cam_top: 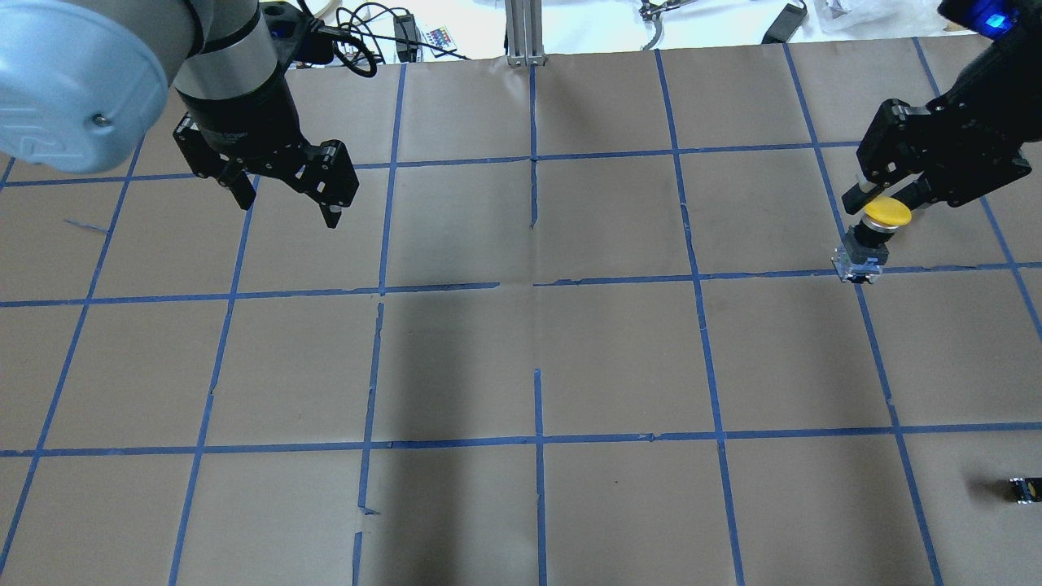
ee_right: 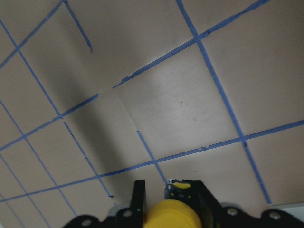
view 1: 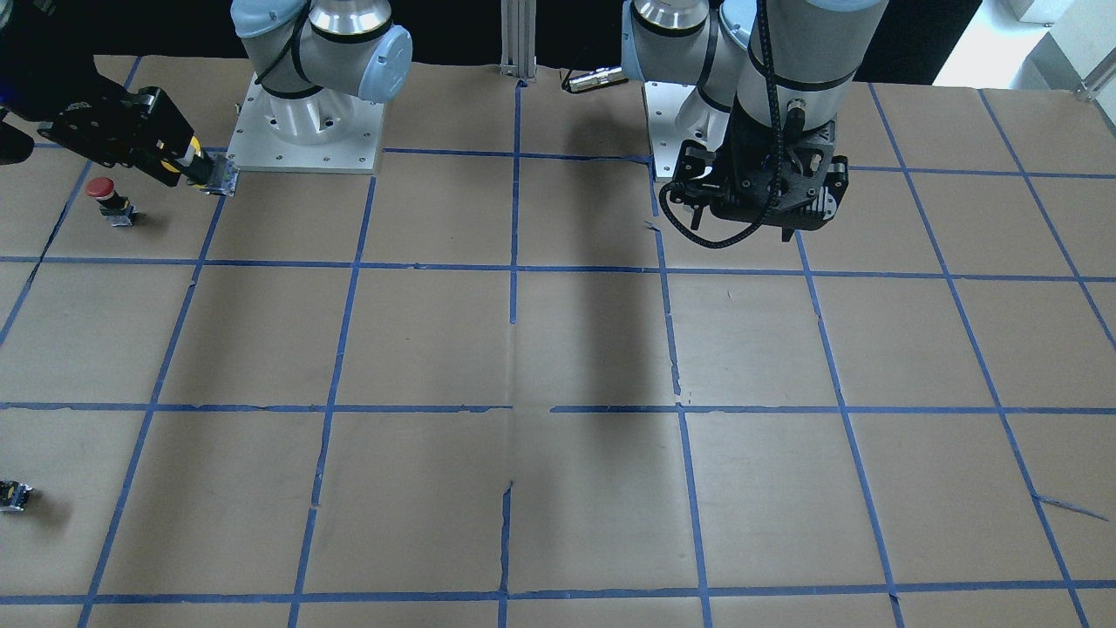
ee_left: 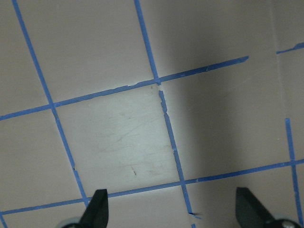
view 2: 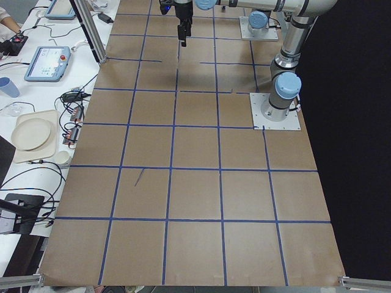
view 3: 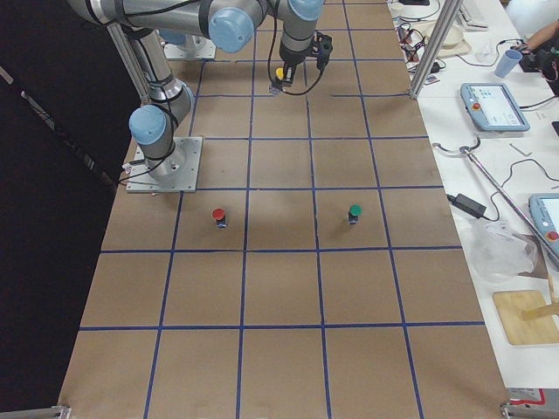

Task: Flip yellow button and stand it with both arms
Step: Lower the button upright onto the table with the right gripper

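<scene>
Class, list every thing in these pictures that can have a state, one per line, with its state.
yellow button: gripped at its cap, tilted, base pointing away from the gripper.
right gripper: shut on the yellow button.
left gripper: open, empty.
red button: standing upright, cap up.
green button: standing upright, cap up.

Overhead cam: behind robot [cam_top: 228, 81], looking forward and down on table [cam_top: 610, 366]. Front cam: across table, facing robot, steep. Two end cams look along table from far off. Wrist cams close, aimed down at it; right wrist and overhead both show yellow button [ee_right: 168, 214] [cam_top: 886, 213].
</scene>
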